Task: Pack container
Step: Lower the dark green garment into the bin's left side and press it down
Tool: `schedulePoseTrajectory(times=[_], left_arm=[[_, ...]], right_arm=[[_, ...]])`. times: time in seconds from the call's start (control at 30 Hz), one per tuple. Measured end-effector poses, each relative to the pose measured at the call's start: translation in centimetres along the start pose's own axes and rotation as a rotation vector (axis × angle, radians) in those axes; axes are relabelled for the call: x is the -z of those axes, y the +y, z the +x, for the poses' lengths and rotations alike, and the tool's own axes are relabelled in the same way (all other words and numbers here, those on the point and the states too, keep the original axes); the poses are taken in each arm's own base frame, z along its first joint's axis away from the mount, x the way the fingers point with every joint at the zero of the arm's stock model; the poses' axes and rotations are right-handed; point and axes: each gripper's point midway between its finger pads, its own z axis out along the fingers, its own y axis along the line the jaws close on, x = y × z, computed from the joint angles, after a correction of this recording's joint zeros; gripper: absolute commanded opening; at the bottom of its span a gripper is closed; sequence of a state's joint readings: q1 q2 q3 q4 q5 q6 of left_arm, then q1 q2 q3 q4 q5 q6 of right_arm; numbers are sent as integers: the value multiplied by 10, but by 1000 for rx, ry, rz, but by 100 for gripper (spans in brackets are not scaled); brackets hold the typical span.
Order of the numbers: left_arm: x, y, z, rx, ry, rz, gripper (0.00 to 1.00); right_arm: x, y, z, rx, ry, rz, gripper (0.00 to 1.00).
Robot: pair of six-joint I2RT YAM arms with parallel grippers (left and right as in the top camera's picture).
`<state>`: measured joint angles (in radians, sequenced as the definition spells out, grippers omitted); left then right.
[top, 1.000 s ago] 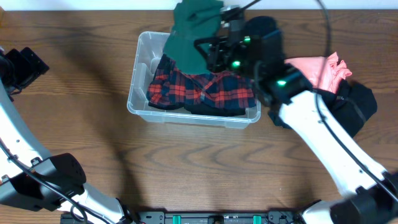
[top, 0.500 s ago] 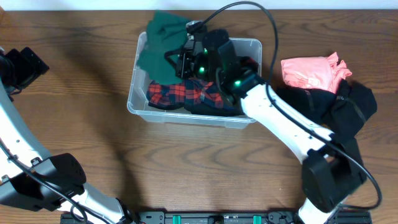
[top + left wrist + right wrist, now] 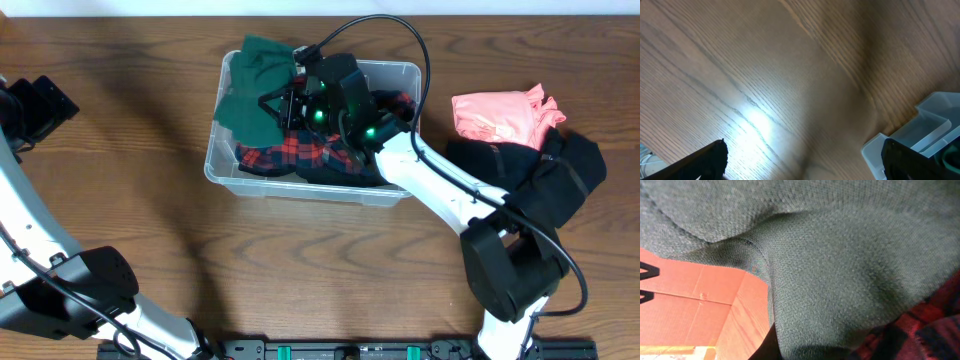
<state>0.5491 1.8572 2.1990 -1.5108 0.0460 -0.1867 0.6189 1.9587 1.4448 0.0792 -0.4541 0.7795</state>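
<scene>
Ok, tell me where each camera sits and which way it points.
Overhead: above the table, looking straight down on the container, green garment, left arm and right arm.
Left wrist: over bare table, angled toward the container's corner; own fingertips in the bottom corners.
Right wrist: right against the green garment, plaid cloth at the edge; no fingers plainly seen.
Shared: overhead and right wrist both show garment and plaid cloth.

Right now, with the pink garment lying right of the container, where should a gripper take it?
Likely the ruffled right end of the pink garment, from above: it lies flat on the table, and only there do folds stand up. Its near edge meets the black clothing, so avoid that side.
</scene>
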Motion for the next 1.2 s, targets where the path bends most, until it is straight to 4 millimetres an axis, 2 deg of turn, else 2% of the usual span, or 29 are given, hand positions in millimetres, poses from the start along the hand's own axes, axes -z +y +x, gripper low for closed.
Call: schedulePoseTrajectory(times=[0.2, 0.43, 0.57, 0.6, 0.63, 0.77, 0.83, 0.9, 1.03, 1.2], left_arm=[[0, 0, 0, 0, 0, 0, 98], [0, 0, 0, 0, 0, 0, 98], [0, 0, 0, 0, 0, 0, 98], [0, 0, 0, 0, 0, 0, 98], [0, 0, 0, 0, 0, 0, 98], [0, 0, 0, 0, 0, 0, 98], [0, 0, 0, 0, 0, 0, 98], [0, 0, 0, 0, 0, 0, 98], [0, 0, 0, 0, 0, 0, 98], [0, 0, 0, 0, 0, 0, 98]], right_arm=[[-11, -28, 7, -28, 23, 40, 1], [-17, -39, 10, -12, 30, 51, 1], [-23, -52, 16, -16, 42, 69, 1], [-25, -54, 17, -17, 44, 72, 4], [-26, -59, 18, -22, 46, 78, 14], [-29, -71, 17, -19, 45, 96, 40], [-29, -74, 16, -11, 43, 100, 50], [-29, -74, 14, 6, 39, 94, 57], [-28, -71, 11, 24, 38, 72, 64], [-23, -76, 6, 34, 42, 66, 77]])
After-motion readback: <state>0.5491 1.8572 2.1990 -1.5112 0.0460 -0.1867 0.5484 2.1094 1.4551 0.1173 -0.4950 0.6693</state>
